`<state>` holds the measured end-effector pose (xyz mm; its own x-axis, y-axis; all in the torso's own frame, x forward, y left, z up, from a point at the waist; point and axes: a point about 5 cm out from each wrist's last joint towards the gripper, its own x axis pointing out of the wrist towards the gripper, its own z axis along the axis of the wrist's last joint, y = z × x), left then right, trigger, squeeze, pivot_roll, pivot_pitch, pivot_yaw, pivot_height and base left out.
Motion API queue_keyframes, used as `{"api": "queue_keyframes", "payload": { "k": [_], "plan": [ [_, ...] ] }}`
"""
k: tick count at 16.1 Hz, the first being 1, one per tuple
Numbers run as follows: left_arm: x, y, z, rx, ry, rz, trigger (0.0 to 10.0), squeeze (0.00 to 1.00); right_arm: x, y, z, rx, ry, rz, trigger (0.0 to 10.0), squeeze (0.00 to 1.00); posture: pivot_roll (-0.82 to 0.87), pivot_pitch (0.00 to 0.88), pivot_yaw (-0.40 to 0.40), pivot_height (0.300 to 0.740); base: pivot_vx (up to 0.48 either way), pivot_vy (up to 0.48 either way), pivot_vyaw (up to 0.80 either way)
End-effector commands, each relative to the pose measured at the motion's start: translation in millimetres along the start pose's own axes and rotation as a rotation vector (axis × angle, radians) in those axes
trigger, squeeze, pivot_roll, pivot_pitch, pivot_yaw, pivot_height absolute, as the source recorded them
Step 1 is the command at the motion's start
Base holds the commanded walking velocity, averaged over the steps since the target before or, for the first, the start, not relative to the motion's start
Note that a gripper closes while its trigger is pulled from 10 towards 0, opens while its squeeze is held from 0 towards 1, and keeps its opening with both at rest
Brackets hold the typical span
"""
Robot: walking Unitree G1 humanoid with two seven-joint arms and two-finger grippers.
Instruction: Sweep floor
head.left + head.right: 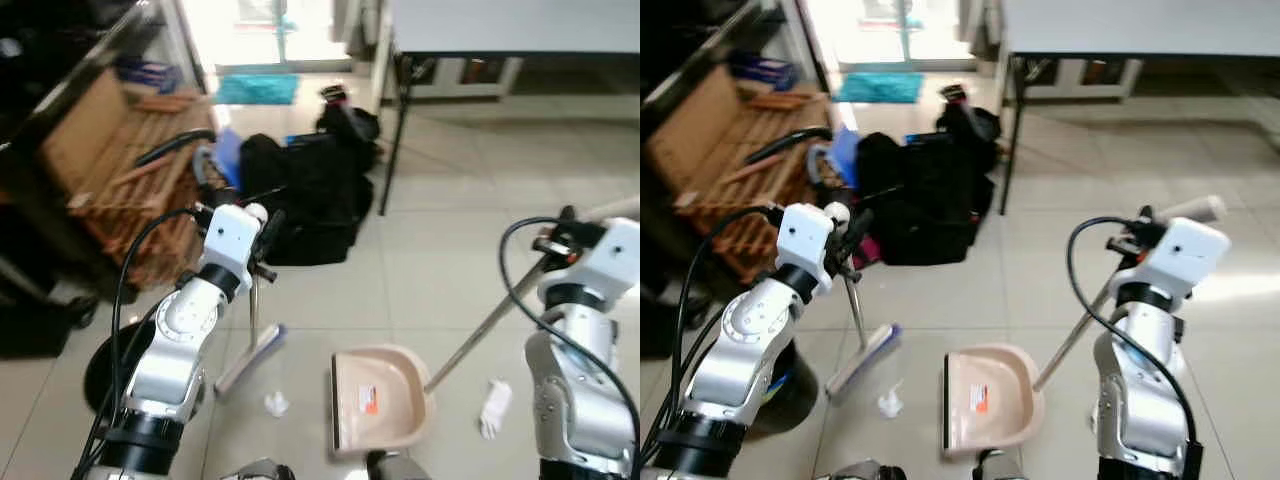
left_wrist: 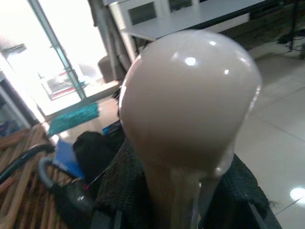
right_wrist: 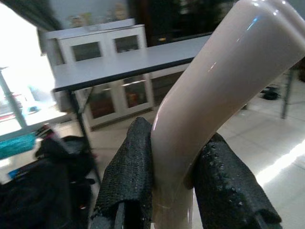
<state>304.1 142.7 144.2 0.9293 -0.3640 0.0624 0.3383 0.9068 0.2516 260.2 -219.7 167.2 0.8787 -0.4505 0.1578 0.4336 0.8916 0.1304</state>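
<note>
Left gripper is clenching the top of the broom handle; in the left wrist view its black mesh-padded fingers are pressing around the neck just under the smooth rounded beige knob. Right gripper is grasping the bent beige grip of the dustpan handle, textured fingers closing on either side of it. Landmark: the dustpan, resting flat on the tiled floor. The broom head is sitting just beside its open edge, on the robot's left. One crumpled white scrap is lying between broom head and pan; a second scrap is lying on the pan's other side, near the metal handle rod. Black bags are sitting well beyond the pan, near a desk leg. Judgement: both tools look light and stiff; glossy plastic grips are probably slippery, so holding below the knob and at the bend seems sound. Scraps look soft, light, easily scattered.
</note>
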Motion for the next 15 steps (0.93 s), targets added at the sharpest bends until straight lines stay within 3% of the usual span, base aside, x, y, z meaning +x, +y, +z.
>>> {"api": "queue_keyframes", "payload": {
  "k": [1,7,15],
  "plan": [
    [1.9,4.3,9.9,0.019,-0.033,0.008,10.0,0.0,-3.2,-3.3,3.1,0.016,0.013,-0.027,10.0,0.0,-0.05,0.102,0.059,0.74,0.0,0.0,-0.8],
    [4.4,-3.5,7.6,0.018,-0.025,-0.035,10.0,0.0,-10.9,-5.2,5.6,-0.004,0.049,-0.035,10.0,0.0,-0.06,0.106,0.059,0.74,0.0,0.0,-0.8],
    [1.7,5.1,10.8,0.031,-0.039,0.031,10.0,0.0,-9.4,-5.5,6.0,-0.041,0.098,-0.019,10.0,0.0,-0.06,0.111,0.035,0.74,0.0,0.0,-0.8]
  ]
}}
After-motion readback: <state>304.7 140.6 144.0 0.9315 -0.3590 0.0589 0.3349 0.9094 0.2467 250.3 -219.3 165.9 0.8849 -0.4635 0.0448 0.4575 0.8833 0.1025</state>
